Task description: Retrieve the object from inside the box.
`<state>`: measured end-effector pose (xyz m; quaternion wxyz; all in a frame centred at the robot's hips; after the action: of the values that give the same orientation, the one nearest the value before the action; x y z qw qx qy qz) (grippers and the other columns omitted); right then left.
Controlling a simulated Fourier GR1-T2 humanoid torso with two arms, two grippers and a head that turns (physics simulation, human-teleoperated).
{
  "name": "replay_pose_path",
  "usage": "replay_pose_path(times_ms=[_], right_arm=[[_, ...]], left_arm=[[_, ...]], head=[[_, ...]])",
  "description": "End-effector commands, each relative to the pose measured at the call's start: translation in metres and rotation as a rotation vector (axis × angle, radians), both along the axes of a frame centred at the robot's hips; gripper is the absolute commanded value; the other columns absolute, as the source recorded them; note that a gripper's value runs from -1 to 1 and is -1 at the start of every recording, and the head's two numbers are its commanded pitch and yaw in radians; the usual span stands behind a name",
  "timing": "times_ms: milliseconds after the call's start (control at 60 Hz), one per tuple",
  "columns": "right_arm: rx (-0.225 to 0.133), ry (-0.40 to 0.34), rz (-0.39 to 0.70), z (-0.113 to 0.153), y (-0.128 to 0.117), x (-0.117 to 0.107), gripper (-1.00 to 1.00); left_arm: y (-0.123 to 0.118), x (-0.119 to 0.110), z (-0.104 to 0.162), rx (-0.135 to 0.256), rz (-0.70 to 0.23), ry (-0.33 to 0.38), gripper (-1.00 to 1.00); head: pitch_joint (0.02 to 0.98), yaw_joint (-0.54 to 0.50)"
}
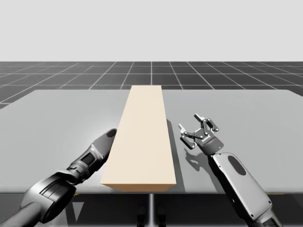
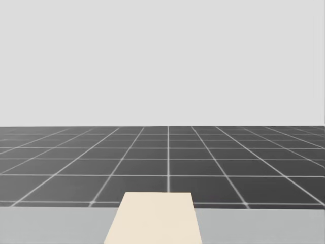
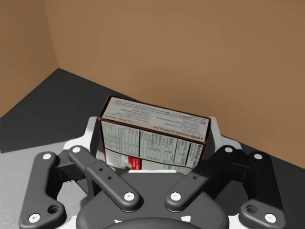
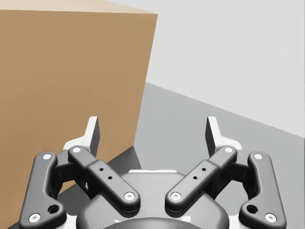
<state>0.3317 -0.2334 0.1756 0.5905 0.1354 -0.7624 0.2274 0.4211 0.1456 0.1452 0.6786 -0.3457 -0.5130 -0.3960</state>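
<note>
While the high view has my left arm (image 1: 90, 158) running up to the left side wall of the long tan box (image 1: 144, 137) near its front end, with the hand hidden past that wall, the left wrist view looks around inside the box. It shows brown walls ahead and to one side, a dark floor, and a small white carton (image 3: 155, 143) standing upright. My left gripper (image 3: 153, 132) is open and not holding that carton, with a white fingertip (image 3: 93, 136) showing to each side of it, so the carton appears squarely between them. Its printed panel faces the camera. Its far edge lies near the back wall, though I cannot tell whether the two touch. My right gripper (image 1: 190, 124) is over the grey table (image 1: 246, 109), just to the right of the box and apart from it, with its fingers spread wide. In its own wrist view the box's outer wall rises ahead and off to one side, and grey table surface shows between the fingers. The box lies lengthwise down the middle of the table, running from near the front edge back toward the far one, and from above its top reads as one closed, flat face. My head camera is pointed high. It catches the far end of the box's top, a strip of table on either side and the dark gridded floor (image 2: 167, 157) beyond.
</note>
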Motion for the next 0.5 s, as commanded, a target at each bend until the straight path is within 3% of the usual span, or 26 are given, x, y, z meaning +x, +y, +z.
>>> replay_pose_path(times_ms=[17,83,117,150,167,333,500], right_arm=[[-0.002,-0.001,-0.004,-0.001,0.000,0.000,-1.00],[-0.001,0.000,-0.006,0.000,0.000,0.001,-1.00],[-0.004,-0.002,-0.005,-0.001,0.000,0.000,-1.00],[-0.004,0.000,-0.006,-0.001,0.000,0.000,-1.00],[-0.003,0.001,-0.006,-0.001,0.000,0.000,-1.00],[-0.003,0.002,-0.009,-0.001,-0.001,0.000,-1.00],[0.008,0.006,-0.018,0.001,-0.005,0.001,-1.00]], left_arm=[[-0.002,0.016,-0.005,0.029,-0.010,0.013,-1.00],[-0.005,0.020,-0.003,0.033,-0.026,0.017,-1.00],[-0.006,0.021,-0.004,0.034,-0.026,0.016,-0.65],[-0.006,0.021,-0.005,0.028,-0.031,0.028,0.29],[-0.007,0.021,-0.005,0.030,-0.032,0.027,1.00],[-0.001,0.018,-0.011,0.027,-0.021,0.031,1.00],[0.028,0.004,0.002,0.016,0.039,0.006,1.00]], head=[[0.130,0.02],[0.134,0.02],[0.137,0.02],[0.140,0.01],[0.142,0.02],[0.146,0.02],[0.136,0.02]])
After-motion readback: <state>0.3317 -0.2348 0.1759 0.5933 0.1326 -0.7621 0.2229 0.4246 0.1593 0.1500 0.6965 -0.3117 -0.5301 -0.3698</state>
